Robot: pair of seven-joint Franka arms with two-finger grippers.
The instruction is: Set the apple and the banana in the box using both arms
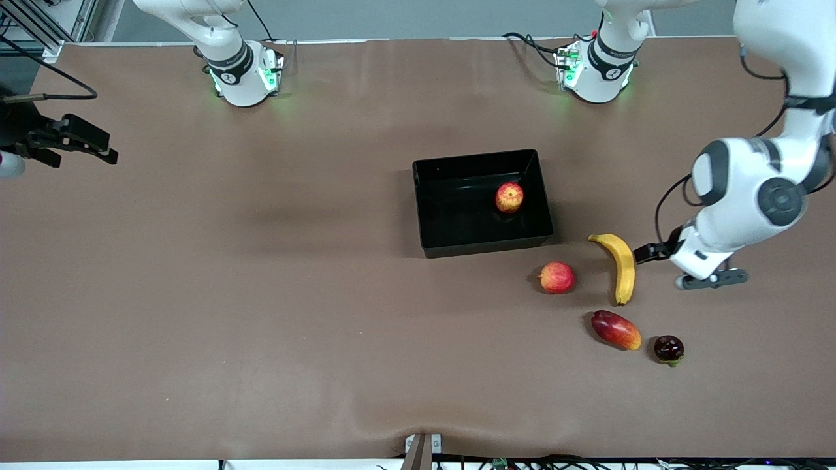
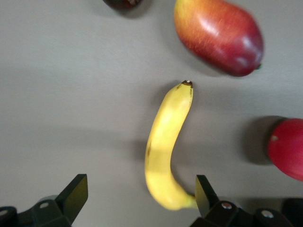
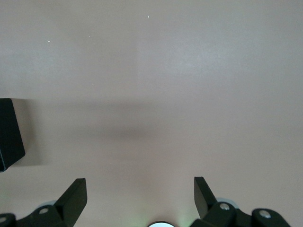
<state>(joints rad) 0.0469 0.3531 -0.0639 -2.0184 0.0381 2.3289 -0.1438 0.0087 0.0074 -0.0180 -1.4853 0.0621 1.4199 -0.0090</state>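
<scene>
Black glossy box point(image 1: 482, 243) holding the streaky red-yellow apple point(image 1: 509, 197), curved yellow banana point(image 1: 621, 266) lying lengthwise on the table below the wide-spread fingers of the left gripper point(image 2: 142, 198), dark tip pointing away, right gripper point(image 3: 140, 201) hanging wide open over bare table point(image 1: 261, 294).

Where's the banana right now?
The banana lies on the table toward the left arm's end, outside the box and nearer the front camera, between the round red fruit and the open left tool.
</scene>
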